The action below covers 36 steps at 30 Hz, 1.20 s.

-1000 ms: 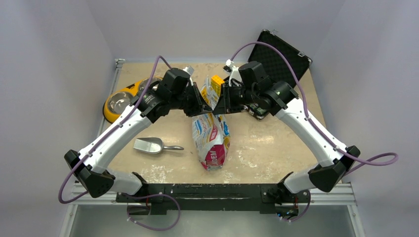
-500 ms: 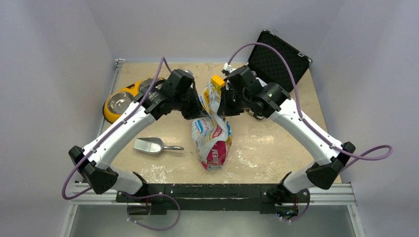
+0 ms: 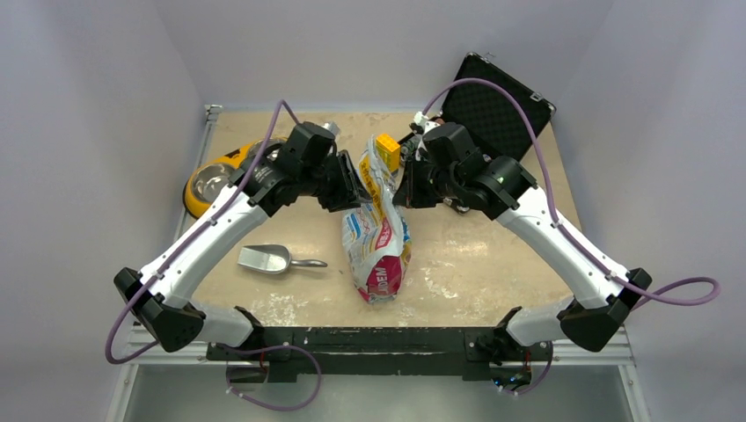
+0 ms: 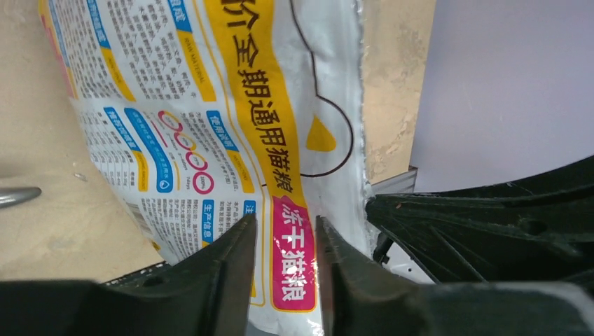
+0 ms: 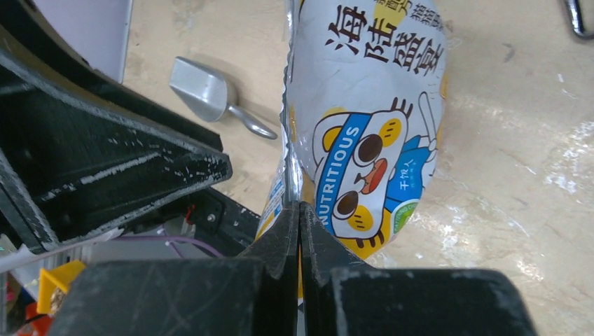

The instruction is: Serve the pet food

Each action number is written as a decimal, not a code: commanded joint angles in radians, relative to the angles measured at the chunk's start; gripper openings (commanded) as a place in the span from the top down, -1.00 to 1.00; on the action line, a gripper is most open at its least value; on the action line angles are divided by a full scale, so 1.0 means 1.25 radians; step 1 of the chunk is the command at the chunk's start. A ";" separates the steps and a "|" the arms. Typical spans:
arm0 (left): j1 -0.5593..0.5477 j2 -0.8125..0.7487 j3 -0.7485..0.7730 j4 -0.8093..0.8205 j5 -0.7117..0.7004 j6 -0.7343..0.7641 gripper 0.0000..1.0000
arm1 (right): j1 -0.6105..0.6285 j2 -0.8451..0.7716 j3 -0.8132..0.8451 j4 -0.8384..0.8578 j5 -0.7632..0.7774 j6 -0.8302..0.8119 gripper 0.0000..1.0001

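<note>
The pet food bag (image 3: 378, 242), glossy white, yellow and magenta with a cartoon animal, stands upright at the table's middle. No kibble shows; it is hidden inside the bag. My right gripper (image 3: 403, 186) is shut on the bag's side seam near the top, and in the right wrist view the gripper (image 5: 300, 206) has its jaws pressed together on that edge of the bag (image 5: 371, 105). My left gripper (image 3: 356, 189) is open beside the bag's top. In the left wrist view the gripper (image 4: 284, 227) has its jaws apart, with the bag's printed back (image 4: 210, 105) just beyond them.
A metal scoop (image 3: 268, 259) lies left of the bag and also shows in the right wrist view (image 5: 203, 91). A yellow double bowl (image 3: 211, 183) stands at the back left. An open black case (image 3: 497, 105) stands at the back right, with a yellow brick (image 3: 387, 143) near it.
My left gripper has drawn back slightly left from the bag. My right arm has shifted a little right, still holding the seam, and the bag's top has moved with it.
</note>
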<state>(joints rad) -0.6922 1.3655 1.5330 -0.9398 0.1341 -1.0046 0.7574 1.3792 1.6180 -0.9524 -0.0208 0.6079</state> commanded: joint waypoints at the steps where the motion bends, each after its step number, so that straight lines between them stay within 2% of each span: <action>1: 0.025 0.017 0.090 0.026 0.006 0.014 0.03 | -0.002 -0.032 -0.023 0.083 -0.091 0.013 1.00; 3: 0.036 0.046 0.131 0.002 -0.014 0.013 -0.16 | -0.002 -0.030 -0.018 0.081 -0.093 0.013 1.00; 4: 0.039 0.059 0.151 -0.004 -0.025 0.013 -0.18 | -0.003 -0.030 -0.019 0.081 -0.095 0.012 1.00; 10: 0.050 0.132 0.272 -0.035 -0.102 0.041 -0.15 | -0.002 -0.027 -0.012 0.084 -0.107 0.009 1.00; 15: 0.049 0.195 0.374 -0.092 -0.221 0.085 -0.18 | -0.002 -0.027 -0.012 0.080 -0.117 0.006 1.00; 17: 0.050 0.213 0.398 -0.107 -0.248 0.104 -0.11 | -0.003 -0.026 -0.015 0.084 -0.119 0.005 1.00; 21: 0.049 0.243 0.424 -0.117 -0.264 0.127 0.02 | -0.002 -0.029 -0.019 0.088 -0.130 -0.003 1.00; 36: 0.045 0.283 0.403 -0.087 -0.225 0.121 -0.08 | -0.003 -0.016 -0.018 0.092 -0.143 -0.014 1.00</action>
<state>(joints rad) -0.6353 1.7256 2.0220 -1.0653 -0.1493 -0.8707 0.7517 1.3678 1.5948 -0.8684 -0.1497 0.6010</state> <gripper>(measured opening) 0.527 0.006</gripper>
